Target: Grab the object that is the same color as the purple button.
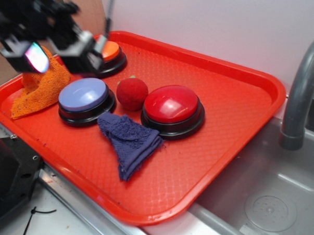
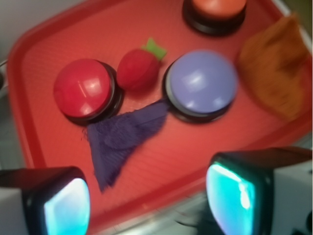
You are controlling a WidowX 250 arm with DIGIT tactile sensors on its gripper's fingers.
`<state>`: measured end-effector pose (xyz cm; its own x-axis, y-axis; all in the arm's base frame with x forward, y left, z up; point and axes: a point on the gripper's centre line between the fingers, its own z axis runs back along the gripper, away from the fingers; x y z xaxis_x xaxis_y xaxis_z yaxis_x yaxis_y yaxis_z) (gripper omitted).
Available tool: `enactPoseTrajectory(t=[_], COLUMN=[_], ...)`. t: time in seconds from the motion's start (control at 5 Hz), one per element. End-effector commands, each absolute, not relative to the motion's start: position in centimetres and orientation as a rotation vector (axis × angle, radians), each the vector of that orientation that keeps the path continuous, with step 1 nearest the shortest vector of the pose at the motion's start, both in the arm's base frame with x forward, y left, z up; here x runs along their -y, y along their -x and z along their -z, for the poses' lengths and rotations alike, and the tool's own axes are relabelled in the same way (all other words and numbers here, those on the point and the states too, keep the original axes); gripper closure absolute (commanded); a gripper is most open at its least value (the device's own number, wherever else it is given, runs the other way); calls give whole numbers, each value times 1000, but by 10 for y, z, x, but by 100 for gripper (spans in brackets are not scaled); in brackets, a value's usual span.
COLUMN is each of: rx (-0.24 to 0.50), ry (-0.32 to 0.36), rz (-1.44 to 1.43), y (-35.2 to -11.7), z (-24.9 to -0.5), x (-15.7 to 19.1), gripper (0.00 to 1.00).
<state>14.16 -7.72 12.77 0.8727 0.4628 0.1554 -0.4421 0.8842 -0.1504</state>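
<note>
The gripper (image 1: pixel 58 56) is hovering above the tray's (image 1: pixel 241 100) front left edge, fingers (image 2: pixel 66 203) spread wide and holding nothing. The purple rag (image 1: pixel 130 140) is lying flat on the tray, its tip touching the lavender button (image 1: pixel 85 97), its top edge just beside the red button (image 1: pixel 173 105).

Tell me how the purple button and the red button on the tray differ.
The purple button is pale lavender, the red button glossy deep red. The red button looks larger. The purple button sits farther left, near the orange cloth. Both are round domes on black bases, each touching the dark purple rag.
</note>
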Motion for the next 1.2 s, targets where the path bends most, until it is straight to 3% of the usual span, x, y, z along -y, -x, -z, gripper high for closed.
enactPoseTrajectory(t=[0.0, 0.4, 0.6, 0.8, 1.0], rx=[192, 126, 117, 118, 125], ry=[153, 154, 116, 103, 96], rz=[-558, -501, -495, -507, -513], y=[-173, -180, -180, -182, -183], z=[-75, -30, -19, -16, -16], x=[105, 119, 118, 114, 110], gripper=[0, 0, 0, 13, 100])
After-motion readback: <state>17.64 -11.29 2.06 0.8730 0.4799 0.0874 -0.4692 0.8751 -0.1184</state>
